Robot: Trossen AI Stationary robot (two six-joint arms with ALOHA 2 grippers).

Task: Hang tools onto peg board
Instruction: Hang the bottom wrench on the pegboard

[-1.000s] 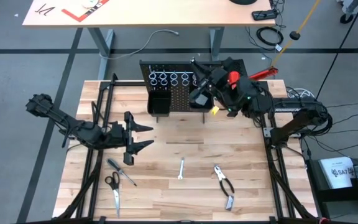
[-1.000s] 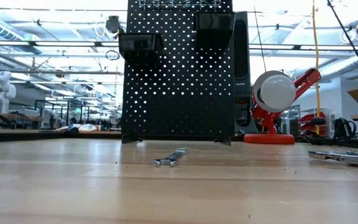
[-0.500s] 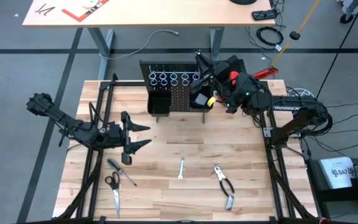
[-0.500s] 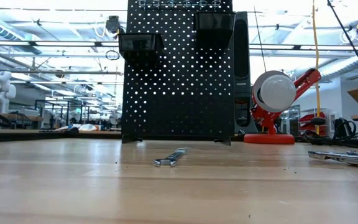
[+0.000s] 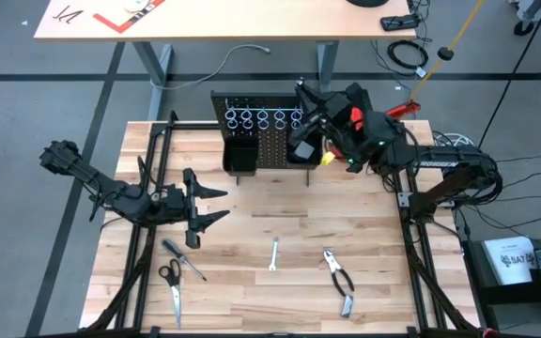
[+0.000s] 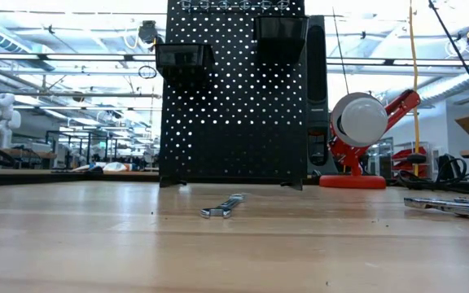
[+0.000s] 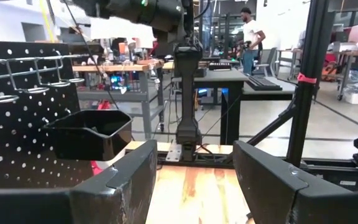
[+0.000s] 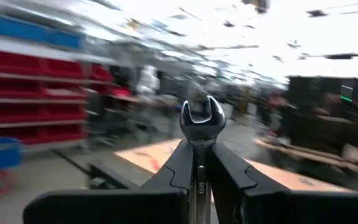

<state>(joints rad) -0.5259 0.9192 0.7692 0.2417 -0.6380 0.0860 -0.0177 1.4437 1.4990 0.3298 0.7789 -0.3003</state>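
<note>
Two black bins [image 5: 240,156] on peg board [image 5: 269,141], contents unseen

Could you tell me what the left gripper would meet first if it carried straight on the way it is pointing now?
Probably nothing on the table: the left gripper, jaws open, points across the bare wood towards the right arm's base post. The peg board lies off to one side, though depth is hard to judge.
</note>
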